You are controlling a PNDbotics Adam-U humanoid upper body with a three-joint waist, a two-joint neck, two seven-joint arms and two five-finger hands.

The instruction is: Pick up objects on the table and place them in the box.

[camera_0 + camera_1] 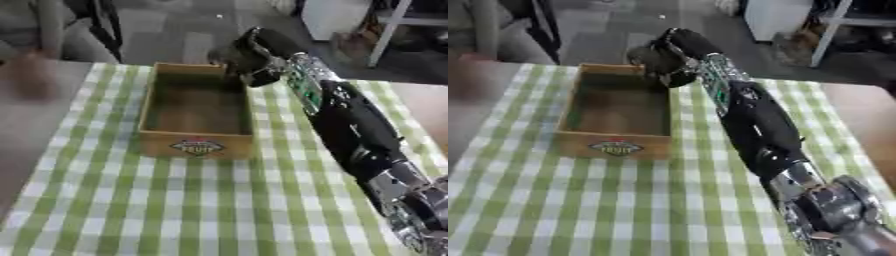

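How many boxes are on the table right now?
1. The wooden box sits on the checked tablecloth, left of the right arm; the right hand is at its far right corner and may hide something behind it.

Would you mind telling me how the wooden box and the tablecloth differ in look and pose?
The box is plain brown wood with a label on its front; the tablecloth is green-and-white checked. The box stands up with raised walls and an open top, while the tablecloth lies flat. The right hand reaches over the box's far right corner, while its arm crosses above the tablecloth. Both rest on the same table.
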